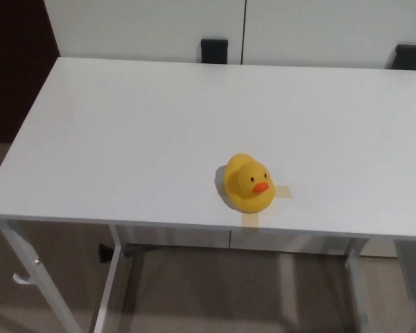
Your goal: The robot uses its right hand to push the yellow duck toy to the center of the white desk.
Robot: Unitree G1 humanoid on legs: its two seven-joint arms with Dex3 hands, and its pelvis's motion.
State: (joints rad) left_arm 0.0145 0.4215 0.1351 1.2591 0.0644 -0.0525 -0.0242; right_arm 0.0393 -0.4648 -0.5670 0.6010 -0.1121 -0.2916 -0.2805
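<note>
A yellow duck toy (248,182) with an orange beak stands upright on the white desk (159,132), close to the front edge and a little right of the middle. It sits on a cross of tan tape (269,201) stuck to the desktop. Neither of my hands shows in the head view.
Two black brackets (214,50) (408,56) stand at the desk's far edge against a white wall. The desk's front edge runs just below the duck. White metal legs (28,270) and the brown floor show underneath. A dark panel is at the far left.
</note>
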